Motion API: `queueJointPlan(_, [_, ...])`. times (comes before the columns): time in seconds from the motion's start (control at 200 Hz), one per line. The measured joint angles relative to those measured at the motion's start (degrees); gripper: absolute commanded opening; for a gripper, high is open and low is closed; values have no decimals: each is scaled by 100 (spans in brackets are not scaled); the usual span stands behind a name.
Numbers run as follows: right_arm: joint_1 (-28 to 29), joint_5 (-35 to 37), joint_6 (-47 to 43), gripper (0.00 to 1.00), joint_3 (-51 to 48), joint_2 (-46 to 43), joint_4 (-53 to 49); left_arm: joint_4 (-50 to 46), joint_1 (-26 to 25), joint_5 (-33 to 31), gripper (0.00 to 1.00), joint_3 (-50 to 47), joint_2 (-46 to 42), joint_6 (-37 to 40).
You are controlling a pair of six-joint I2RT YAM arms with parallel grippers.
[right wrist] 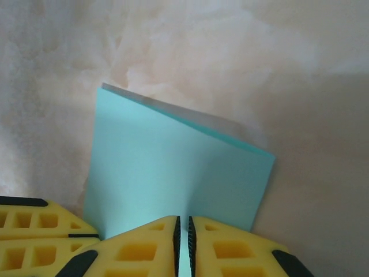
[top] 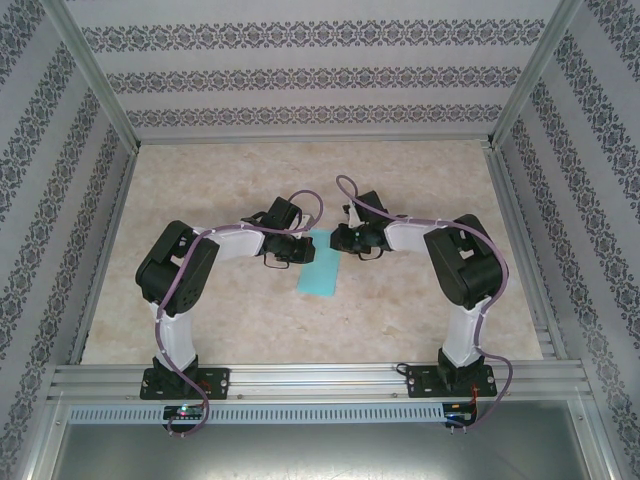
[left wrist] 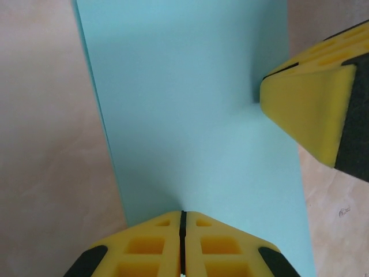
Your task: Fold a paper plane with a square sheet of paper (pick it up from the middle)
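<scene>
Folded sheet of paper (top: pixel 318 265) ran lengthwise from 12 to 6 o'clock.
Left gripper (left wrist: pixel 182 214) and right gripper were both over its 12 o'clock half.

Robot lab test booth, pretty clearly.
Aluminium frame (top: pixel 320 378), wallpapered panels (top: pixel 320 75) boxing in a marble-look tabletop (top: pixel 400 180), left arm (top: pixel 180 335) and right arm (top: pixel 462 335) bolted on.

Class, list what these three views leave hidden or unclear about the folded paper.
- Top external: far end of the folded teal paper partly hidden under left gripper and right gripper; jaws too small to read.
- Left wrist: paper's far edge cut off by the frame's top.
- Right wrist: its near edge hidden behind yellow fingers.
</scene>
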Motion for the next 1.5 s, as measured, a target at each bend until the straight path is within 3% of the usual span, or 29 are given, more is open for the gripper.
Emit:
queueJointPlan(0.29, [-291, 98, -179, 20, -44, -39, 57, 0, 0, 0, 11, 0, -4, 15])
queueJointPlan(0.535, [-531, 358, -243, 28, -262, -411, 7, 0, 0, 0, 11, 0, -7, 15])
queueJointPlan(0.954, [-188, 116, 31, 34, -691, -763, 118, 0, 0, 4, 11, 2, -4, 15])
queueJointPlan(1.499, [-101, 249, 31, 37, 35, -109, -96, 0, 0, 2, 11, 0, -4, 20])
